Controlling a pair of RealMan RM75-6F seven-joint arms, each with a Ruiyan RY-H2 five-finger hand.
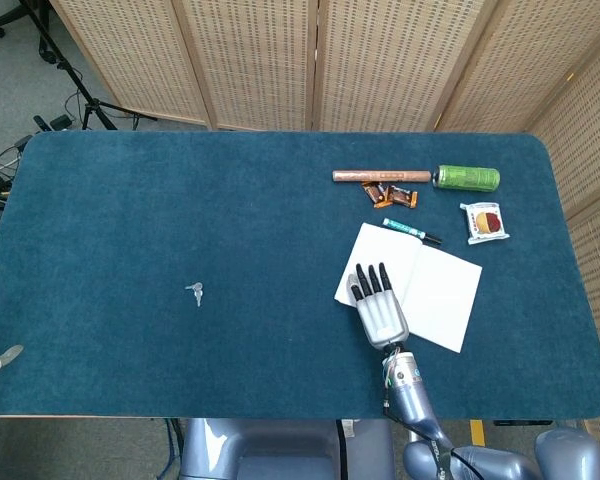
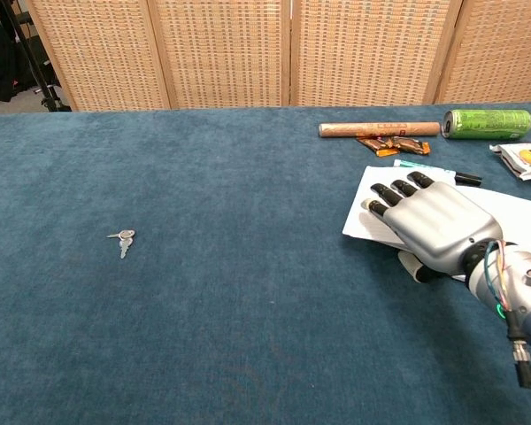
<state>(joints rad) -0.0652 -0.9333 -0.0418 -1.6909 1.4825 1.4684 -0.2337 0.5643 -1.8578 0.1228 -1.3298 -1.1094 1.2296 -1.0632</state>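
A wide table covered in dark teal felt (image 1: 180,220) fills both views, with woven rattan screen panels (image 1: 310,60) standing behind its far edge.

On the right half of the table lies an open white paper notebook (image 1: 430,290), its pages spread flat and turned at a slant. The right hand (image 1: 379,308), silver with black fingertips (image 2: 391,194), lies palm down on the notebook's left page, fingers stretched out and slightly apart, pressing on the paper and holding nothing; its thumb shows at the near edge of the page in the chest view. The grey forearm runs back from it toward the near edge of the table.

Along the far side lies a slim copper-brown cylinder (image 1: 380,176), and just to its right a green drink can (image 1: 467,178) rests on its side. A few small orange-and-brown wrapped sweets (image 1: 395,196) sit just in front of the cylinder. A white snack packet with a red and yellow picture (image 1: 485,222) lies near the right edge. A teal-and-black marker pen (image 1: 411,231) lies just beyond the notebook's far edge.

Well apart, on the left half, lies a small set of silver keys (image 1: 195,292).

At the left border of the head view only two pale fingertips of the left hand (image 1: 4,356) show, too little to tell how its fingers stand.
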